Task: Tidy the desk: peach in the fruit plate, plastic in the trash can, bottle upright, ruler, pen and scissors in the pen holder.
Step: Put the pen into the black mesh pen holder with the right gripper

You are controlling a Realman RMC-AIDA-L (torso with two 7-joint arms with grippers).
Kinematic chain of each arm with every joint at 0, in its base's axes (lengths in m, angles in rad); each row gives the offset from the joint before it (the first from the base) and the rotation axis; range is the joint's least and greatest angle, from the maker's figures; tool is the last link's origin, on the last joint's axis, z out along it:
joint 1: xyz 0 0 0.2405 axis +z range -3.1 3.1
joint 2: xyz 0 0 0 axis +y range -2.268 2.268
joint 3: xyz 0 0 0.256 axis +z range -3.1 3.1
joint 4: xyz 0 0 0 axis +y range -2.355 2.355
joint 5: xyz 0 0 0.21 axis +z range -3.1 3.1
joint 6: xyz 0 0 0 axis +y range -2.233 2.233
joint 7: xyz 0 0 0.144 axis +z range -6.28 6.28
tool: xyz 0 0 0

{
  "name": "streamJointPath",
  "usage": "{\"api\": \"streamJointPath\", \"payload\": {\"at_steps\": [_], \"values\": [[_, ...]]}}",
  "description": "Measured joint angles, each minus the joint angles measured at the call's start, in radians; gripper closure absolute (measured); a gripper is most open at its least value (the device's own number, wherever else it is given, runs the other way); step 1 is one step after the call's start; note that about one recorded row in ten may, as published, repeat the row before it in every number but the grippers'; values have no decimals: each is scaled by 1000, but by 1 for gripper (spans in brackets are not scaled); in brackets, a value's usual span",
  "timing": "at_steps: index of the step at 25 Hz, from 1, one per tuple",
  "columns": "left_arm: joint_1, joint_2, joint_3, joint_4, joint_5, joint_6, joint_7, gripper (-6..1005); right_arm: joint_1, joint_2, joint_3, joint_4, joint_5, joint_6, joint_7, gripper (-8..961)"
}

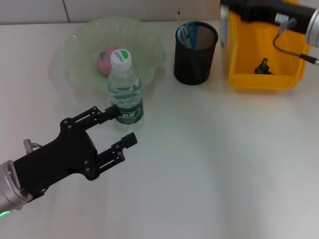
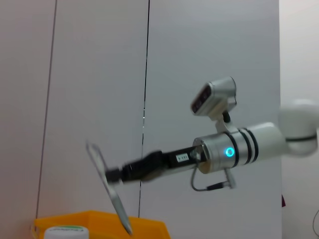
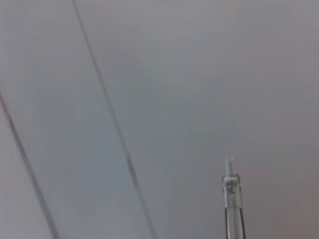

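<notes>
On the white table (image 1: 224,164), the bottle (image 1: 124,89) stands upright just before the fruit plate (image 1: 79,40) holding the peach (image 1: 105,59). Left pincer (image 1: 115,127) hovers spread beside the bottle. Scissors (image 1: 188,33) sit in the pen holder (image 1: 195,52). Right pincer (image 2: 113,174), above the yellow trash can (image 1: 259,55), pinches a clear pen (image 2: 107,186).

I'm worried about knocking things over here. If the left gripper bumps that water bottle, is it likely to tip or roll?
The bottle stands upright, tall on a narrow base, so a push near its cap would probably tip it. It looks full of water, which should steady it somewhat. Once down, its round body would likely roll. The left gripper is open right beside it.
</notes>
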Motion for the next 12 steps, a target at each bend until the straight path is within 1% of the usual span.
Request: {"api": "streamJointPath", "payload": {"at_steps": [2,4,6,7,9,12], "values": [[-1,-1,-1,0,-1,0,0,336,20,1,-3,149,279,8,-251,751],[-2,-2,-5,0,-1,0,0,336,63,1,-8,315,533,-22,-493,744],[-4,-2,-12,-3,-2,0,0,336,116,2,-9,468,711,-64,-681,736],[-6,-2,-13,-3,-2,0,-1,336,148,2,-9,545,784,-84,-757,732],[-6,-2,-15,-2,-2,0,-3,336,204,2,-8,661,872,-111,-862,724],[-8,-2,-20,-3,-2,0,-4,336,268,3,-9,768,903,-110,-936,713]]}}
